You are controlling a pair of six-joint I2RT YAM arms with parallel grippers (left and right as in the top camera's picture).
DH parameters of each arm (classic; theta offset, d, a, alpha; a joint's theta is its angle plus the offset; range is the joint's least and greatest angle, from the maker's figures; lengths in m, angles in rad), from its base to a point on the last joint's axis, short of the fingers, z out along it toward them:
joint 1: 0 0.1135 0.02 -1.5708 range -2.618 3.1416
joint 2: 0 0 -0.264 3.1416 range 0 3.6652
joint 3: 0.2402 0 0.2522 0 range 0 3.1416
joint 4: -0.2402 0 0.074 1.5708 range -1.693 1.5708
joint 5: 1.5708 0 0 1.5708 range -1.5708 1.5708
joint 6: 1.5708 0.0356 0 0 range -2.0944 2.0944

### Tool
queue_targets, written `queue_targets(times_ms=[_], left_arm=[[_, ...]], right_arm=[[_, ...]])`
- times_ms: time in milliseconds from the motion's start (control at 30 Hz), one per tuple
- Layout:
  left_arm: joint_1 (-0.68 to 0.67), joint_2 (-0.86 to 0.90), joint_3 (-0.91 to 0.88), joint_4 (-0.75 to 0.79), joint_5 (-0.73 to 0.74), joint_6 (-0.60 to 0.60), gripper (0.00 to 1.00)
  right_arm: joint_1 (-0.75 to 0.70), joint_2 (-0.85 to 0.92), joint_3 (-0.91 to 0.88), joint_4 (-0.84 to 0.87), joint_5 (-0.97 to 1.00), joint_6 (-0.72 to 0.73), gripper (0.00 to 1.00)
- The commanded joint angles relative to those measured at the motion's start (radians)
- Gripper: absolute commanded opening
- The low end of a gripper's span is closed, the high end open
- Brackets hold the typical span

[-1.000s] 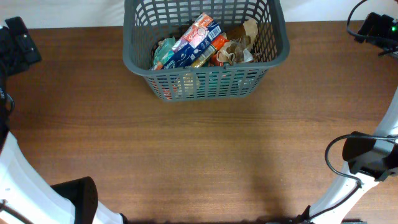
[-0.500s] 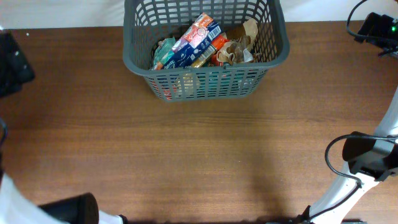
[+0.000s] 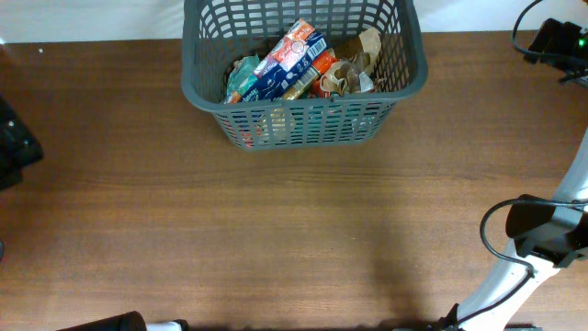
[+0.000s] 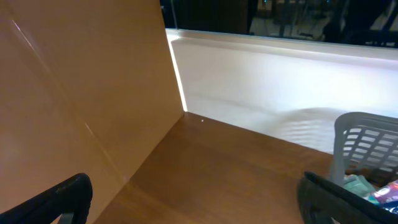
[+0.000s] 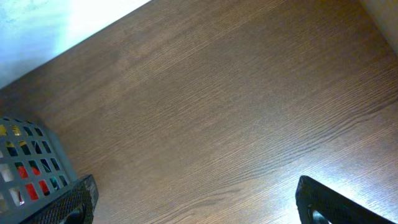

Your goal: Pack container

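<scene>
The container, a large dark grey lattice basket, stands at the far middle of the table and holds several snack packets. Its corner shows at the right of the left wrist view and at the left of the right wrist view. My left gripper is at the far left table edge, well away from the basket; in its wrist view the jaws stand wide apart and empty. My right gripper is at the far right corner; in its wrist view it is open and empty above bare wood.
The wooden table runs wide in front of the basket. A white wall lies behind the table. A tan board stands at the left side. The right arm's base and cable sit at the near right.
My left gripper has slid along the left edge toward the near side, and the left arm's white link has dropped out of the overhead view. The right arm and basket have not moved.
</scene>
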Motion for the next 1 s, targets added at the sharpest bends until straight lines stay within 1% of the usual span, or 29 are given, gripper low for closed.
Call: queue_targets(times_ms=[0, 433, 667, 767, 833, 967], left_arm=[[0.006, -0.021, 0.003, -0.003, 0.033, -0.013, 0.99], [0.006, -0.029, 0.003, -0.003, 0.031, -0.013, 0.99], [0.006, -0.011, -0.022, -0.003, 0.161, -0.013, 0.99], [0.006, -0.035, -0.051, 0.001, 0.218, -0.013, 0.99], [0.005, -0.076, -0.087, 0.038, 0.267, -0.013, 0.99], [0.000, -0.196, -0.245, 0.213, 0.376, -0.013, 0.99]], right_arm=[[-0.001, -0.013, 0.003, 0.000, 0.009, 0.008, 0.99], [-0.001, -0.013, 0.003, 0.000, 0.009, 0.008, 0.99], [-0.001, -0.013, 0.003, 0.000, 0.009, 0.008, 0.99], [-0.001, -0.013, 0.003, 0.000, 0.009, 0.008, 0.99], [-0.001, -0.013, 0.003, 0.000, 0.009, 0.008, 0.99], [-0.001, -0.013, 0.003, 0.000, 0.009, 0.008, 0.99]])
